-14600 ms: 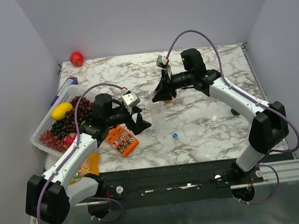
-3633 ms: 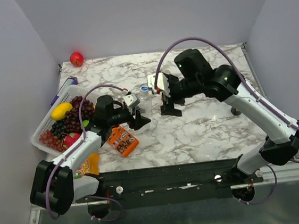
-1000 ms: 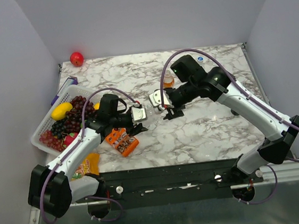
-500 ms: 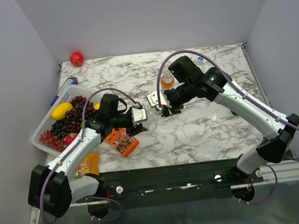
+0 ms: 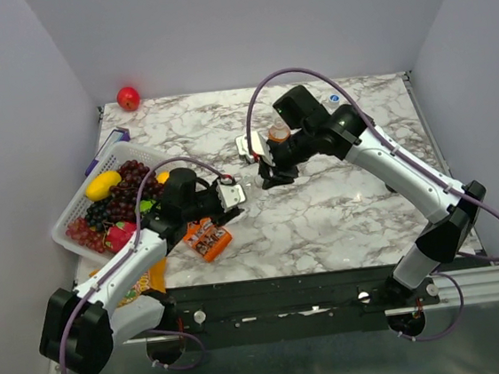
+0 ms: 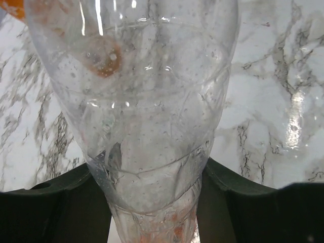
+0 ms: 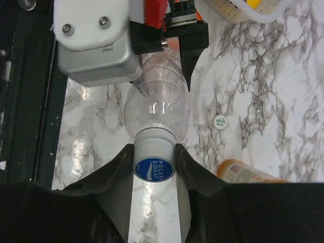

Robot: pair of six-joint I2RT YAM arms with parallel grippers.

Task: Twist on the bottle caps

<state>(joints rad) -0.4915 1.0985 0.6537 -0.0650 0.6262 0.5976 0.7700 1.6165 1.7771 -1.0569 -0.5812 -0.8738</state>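
near-left corner: yellow packet (image 5: 146, 276) hangs over the near edge, orange snack packet (image 5: 206, 235) lies flat just inboard. white lattice basket (image 5: 72, 214) w/ grapes (image 5: 101, 216) hugs the left edge. bare marble counter (image 5: 342, 213) runs from centre to the near-right corner under the arc of the r arm (image 5: 408, 166), the widest open stretch.

l arm (image 5: 127, 258) reaches low from the near-left base twd centre, passing the snack packet. l gripper (image 5: 235, 194) is clamped on the base end of the bottle (image 7: 157, 107): clear thin plastic, ribbed, droplets inside. bottle is tipped well off upright, neck pointing at the r gripper (image 7: 154, 162); looks clear of the marble, can't be sure.

r arm loops high from the near-right base, elbow by the right edge, wrist bent back twd centre. its fingers (image 7: 117, 177) pinch the cap (image 7: 154, 168), round, blue top w/ white print, seated on the bottle neck.

white cap (image 7: 220, 120) lies flat on the marble near the bottle, not touching. orange bottle (image 5: 278, 134) sits just behind the r wrist. clear bottle (image 5: 334, 99), blue cap on, stands near the far edge, right of centre. red apple (image 5: 128, 98) in the far-left corner.
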